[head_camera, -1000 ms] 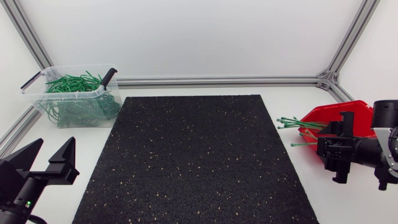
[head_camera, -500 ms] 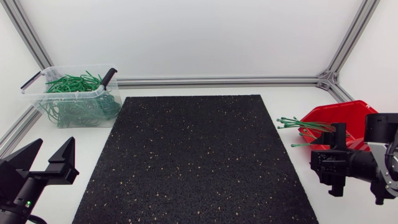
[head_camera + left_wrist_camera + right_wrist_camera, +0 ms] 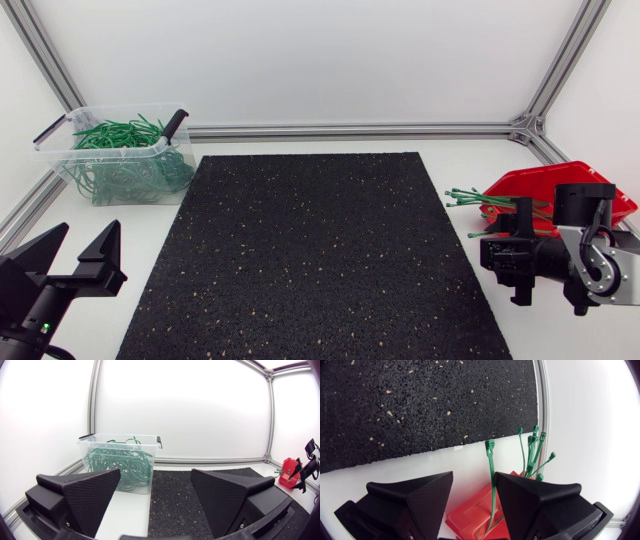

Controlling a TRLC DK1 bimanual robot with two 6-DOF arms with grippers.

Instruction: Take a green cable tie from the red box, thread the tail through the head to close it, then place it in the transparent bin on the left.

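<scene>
Black mat [image 3: 320, 250]; left pincer [image 3: 155, 474], right pincer [image 3: 474, 476] gape unladen; green cable tie [image 3: 491, 467] beneath right, jutting from red box [image 3: 470, 512].

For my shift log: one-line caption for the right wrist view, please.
Open right end effector above the red box, one green cable tie lying in the gap between its fingers, black mat ahead.

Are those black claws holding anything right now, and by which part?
Nothing is held. The left gripper and the right gripper are both open; a green cable tie merely lies between the right one's fingers, unclamped.
</scene>
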